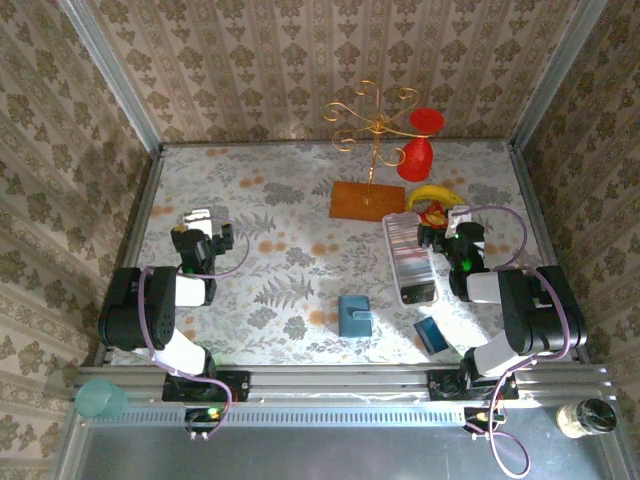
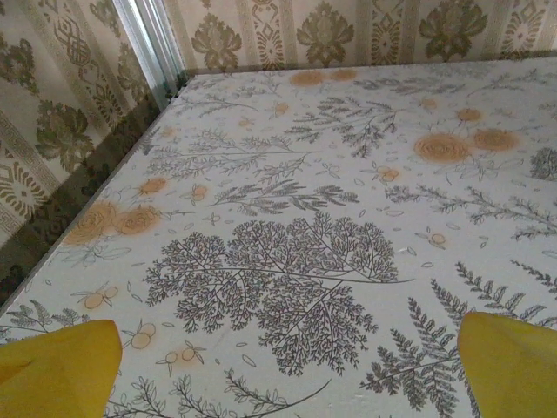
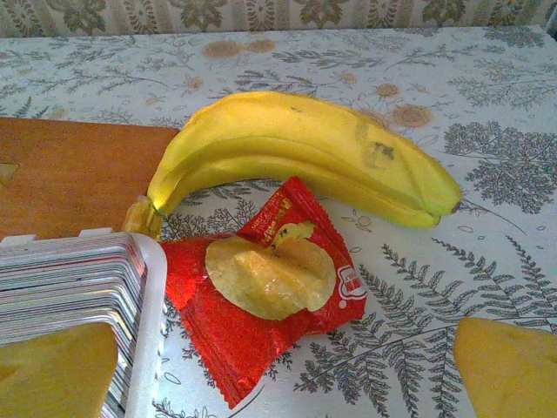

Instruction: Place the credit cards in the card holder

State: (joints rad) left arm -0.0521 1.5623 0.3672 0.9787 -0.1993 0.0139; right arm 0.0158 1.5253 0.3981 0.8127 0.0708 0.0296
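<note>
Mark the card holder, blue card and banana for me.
card holder [image 1: 352, 314], top view, middle of its upper panel.
blue card [image 1: 431, 334], top view, centre of its face.
banana [image 3: 296, 148], right wrist view, middle of its curved body.

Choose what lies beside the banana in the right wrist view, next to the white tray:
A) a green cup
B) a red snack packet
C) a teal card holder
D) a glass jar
B: the red snack packet lies on the table just in front of the banana, with its left end at the rim of the tray.
</note>
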